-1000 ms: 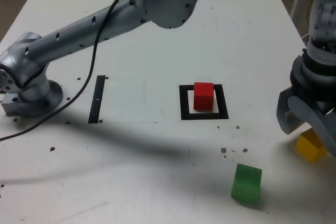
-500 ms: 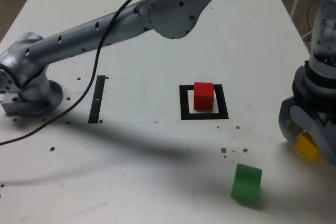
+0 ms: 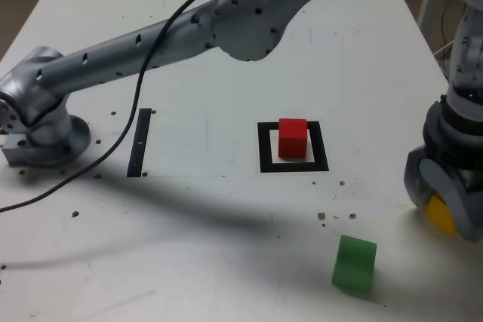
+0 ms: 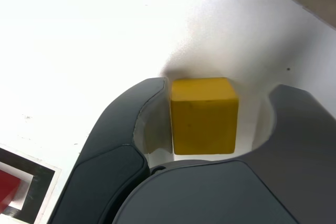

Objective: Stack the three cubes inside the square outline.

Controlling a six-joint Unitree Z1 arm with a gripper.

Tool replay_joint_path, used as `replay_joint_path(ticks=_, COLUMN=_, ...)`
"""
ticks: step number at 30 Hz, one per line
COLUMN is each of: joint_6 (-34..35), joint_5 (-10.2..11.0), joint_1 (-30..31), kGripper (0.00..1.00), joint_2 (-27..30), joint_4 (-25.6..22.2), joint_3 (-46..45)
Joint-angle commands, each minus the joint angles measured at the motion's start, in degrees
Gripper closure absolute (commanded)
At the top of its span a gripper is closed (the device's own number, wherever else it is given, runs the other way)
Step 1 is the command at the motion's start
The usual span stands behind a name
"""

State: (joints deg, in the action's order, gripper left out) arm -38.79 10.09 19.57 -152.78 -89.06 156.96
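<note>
Straddles yel cube (image 4: pixel 205 127) w/ claw (image 4: pixel 220 85) part-open, gap on one side; has grn cube (image 3: pixel 355 264) nearby, red cube (image 3: pixel 293 139) inside sq outline (image 3: pixel 266 148) well apart from claw.

Solid red on one cube (image 3: pixel 293 139), yellow on another (image 3: pixel 440 215), green on the third (image 3: pixel 355 265). Plain black around white on the square outline (image 3: pixel 266 148). Silvery grey with dark spots on the arm (image 3: pixel 177 38); white with scattered brown specks on the table (image 3: pixel 196 262).
</note>
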Motion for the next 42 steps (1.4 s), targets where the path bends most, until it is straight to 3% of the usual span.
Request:
replay_joint_path(ticks=1, joint_6=0.1, joint_5=0.1, joint_1=0.0, kGripper=0.62, joint_2=-0.3, joint_4=-0.4, joint_3=1.0)
replay_joint_path(ticks=20, joint_6=1.4, joint_5=0.5, joint_1=0.0, kGripper=0.62, joint_2=2.1, joint_4=-1.4, joint_3=0.8)
replay_joint_path(ticks=30, joint_6=6.9, joint_5=0.4, joint_1=0.0, kGripper=0.62, joint_2=11.3, joint_4=-3.6, joint_3=-6.2)
replay_joint_path(ticks=42, joint_6=17.9, joint_5=2.6, joint_1=-2.0, kGripper=0.62, joint_2=25.6, joint_4=-3.3, joint_3=-26.4)
